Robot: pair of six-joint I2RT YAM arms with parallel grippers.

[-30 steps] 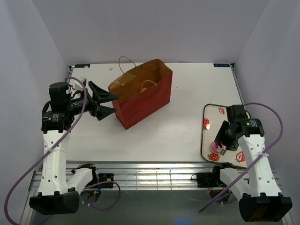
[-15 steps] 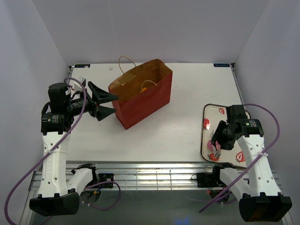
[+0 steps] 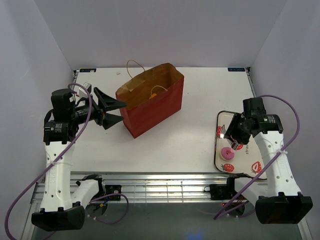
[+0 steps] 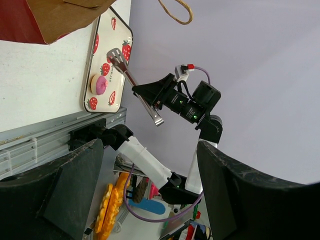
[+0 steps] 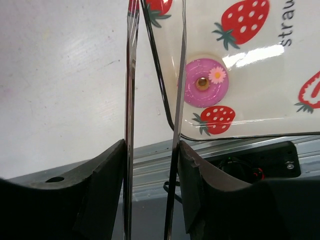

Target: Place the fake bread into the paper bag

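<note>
The red-brown paper bag stands open at the table's middle left, and one orange croissant shows inside it. The second croissant is out of view. My left gripper is open and empty beside the bag's left end; the bag's corner shows in the left wrist view. The pink doughnut lies on the strawberry tray. My right gripper is shut on the silver tongs. The tongs' arms are spread and empty, above and just left of the doughnut.
The tray lies at the right front, close to the table's metal front rail. White walls enclose the table on three sides. The bag's cord handles stick up from its two long sides.
My right gripper with the tongs has lifted off the doughnut and moved toward the far side. The doughnut stays on the tray, now uncovered. The left arm has not moved.
</note>
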